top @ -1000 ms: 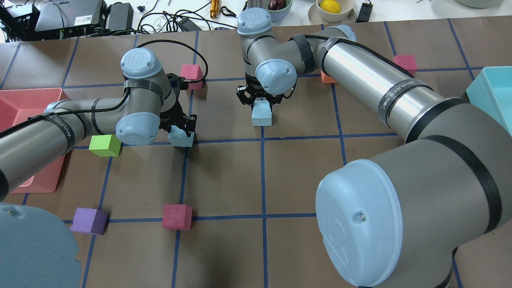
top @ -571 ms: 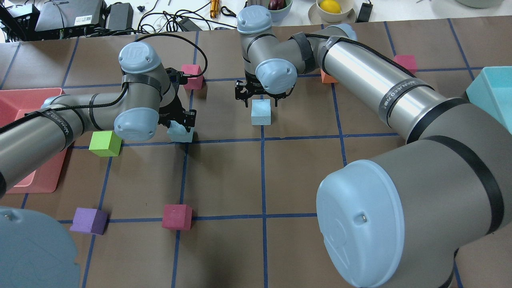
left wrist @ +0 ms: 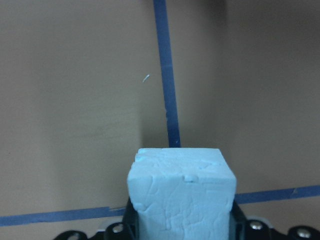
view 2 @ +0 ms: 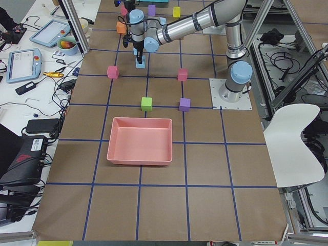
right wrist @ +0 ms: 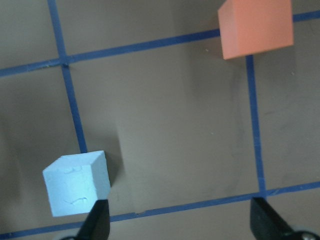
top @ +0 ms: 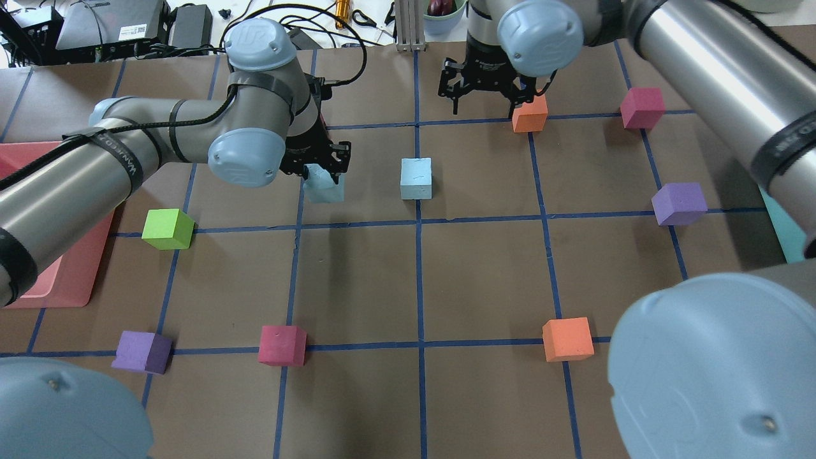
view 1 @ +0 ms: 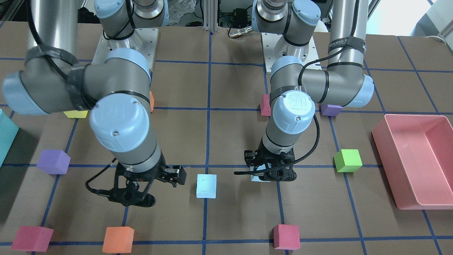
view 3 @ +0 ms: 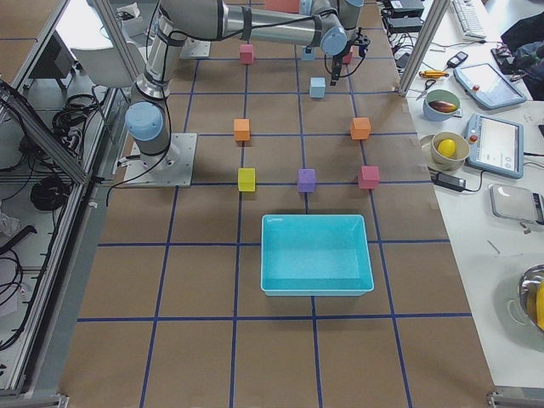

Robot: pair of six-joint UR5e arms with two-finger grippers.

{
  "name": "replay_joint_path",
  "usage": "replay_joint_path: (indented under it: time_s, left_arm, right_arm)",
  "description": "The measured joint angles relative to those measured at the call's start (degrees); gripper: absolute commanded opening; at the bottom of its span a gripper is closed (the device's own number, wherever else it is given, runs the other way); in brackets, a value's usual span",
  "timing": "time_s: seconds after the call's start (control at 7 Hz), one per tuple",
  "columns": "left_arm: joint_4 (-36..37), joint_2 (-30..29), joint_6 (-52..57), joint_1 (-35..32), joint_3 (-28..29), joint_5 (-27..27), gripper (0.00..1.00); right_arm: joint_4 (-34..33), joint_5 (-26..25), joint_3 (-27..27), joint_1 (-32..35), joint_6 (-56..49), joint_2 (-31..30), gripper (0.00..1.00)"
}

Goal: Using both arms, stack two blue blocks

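Note:
One pale blue block [top: 415, 178] rests alone on the table near a blue tape line; it also shows in the front view [view 1: 206, 185] and the right wrist view [right wrist: 77, 182]. My left gripper [top: 323, 175] is shut on the other blue block [top: 325, 188], held well above the table to the left of the resting one; this block fills the bottom of the left wrist view [left wrist: 181, 192]. My right gripper [top: 488, 99] is open and empty, raised beyond and to the right of the resting block, next to an orange cube [top: 530, 115].
A green cube [top: 167, 229], two purple cubes [top: 679, 203] [top: 141, 352], two magenta cubes [top: 282, 345] [top: 642, 107] and a second orange cube [top: 567, 339] lie scattered. A pink bin [view 2: 139, 119] stands at the left, a teal bin [view 3: 316, 218] at the right.
My right gripper let go of its blue block, rose and moved away to the far right. My left gripper lifted its blue block and carried it right, towards the resting one.

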Motion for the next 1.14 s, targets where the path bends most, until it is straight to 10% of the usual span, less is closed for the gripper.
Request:
replay_joint_path:
  time_s: [0.57, 1.14]
  left_arm:
    - [-7.83, -5.91, -11.54, -7.38, 13.81, -0.31, 0.00]
    - [-8.32, -11.29, -13.31, -10.17, 19.45, -0.40, 0.00]
  right_arm:
    - [7.10, -0.51, 13.82, -8.10, -6.72, -19.20, 1.00]
    - [8.34, 0.23, 17.26, -9.87, -7.68, -25.35, 1.00]
